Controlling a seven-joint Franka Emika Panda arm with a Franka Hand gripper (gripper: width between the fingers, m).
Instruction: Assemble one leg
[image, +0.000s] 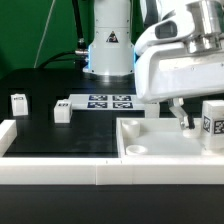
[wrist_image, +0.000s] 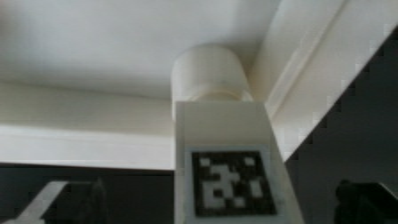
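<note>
Claw (image: 190, 118) is open, fingers spread, holding nothing. A leg (wrist_image: 228, 150) stands upright between and just beyond the fingertips, tag facing the wrist camera, its round end against the white panel (image: 150, 150). Farther off on the black table (image: 60, 135): two more legs (image: 62, 110), then the marker board (image: 108, 101).

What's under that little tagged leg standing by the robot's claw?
The leg stands upright on the white panel, in its corner by the rim. The open gripper hangs beside it. The joint underneath is hidden.
</note>
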